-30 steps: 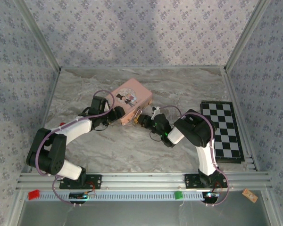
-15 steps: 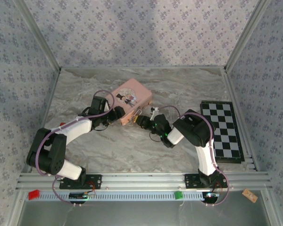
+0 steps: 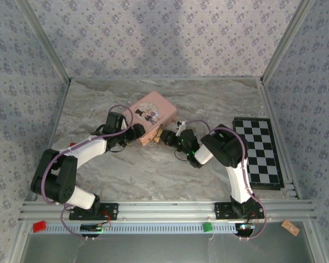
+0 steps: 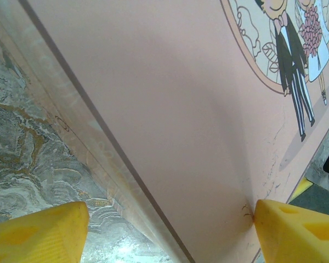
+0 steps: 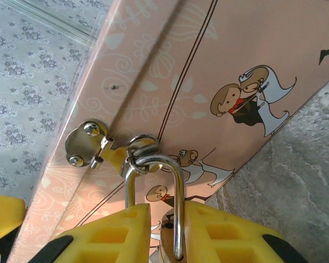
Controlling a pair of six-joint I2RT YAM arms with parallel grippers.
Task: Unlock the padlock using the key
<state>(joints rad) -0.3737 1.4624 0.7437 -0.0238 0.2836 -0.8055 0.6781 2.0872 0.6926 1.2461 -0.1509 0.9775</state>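
— What does the right tool [image 5: 167, 241] hold?
— Nothing yet. Its two yellow fingers [image 5: 107, 235] are parted around the padlock's brass body. The thin, shiny shackle [image 5: 153, 159] rises between them and hooks through the ring of the clasp [image 5: 90, 143] on the tin [image 3: 153, 114].
— So where is the padlock?
— At the tin's near right end, just beside its pink wall.
— And the left tool [image 4: 167, 233]?
— Spread wide astride the tin's opposite end. One of its fingers [image 4: 296, 230] touches the lid's edge. The other stands just beside the side wall, over the counter [image 3: 126, 170], so it grips nothing.
— Room to move?
— Bare counter in front of the tin and behind it. A checkered board [image 3: 260, 150] lies well to the tin's right.
— Surfaces?
— The tin is smooth, flat-lidded and round-cornered, printed with a cartoon bride and groom. The counter is grey and marbled. The clasp is rounded bright metal with two rivets.
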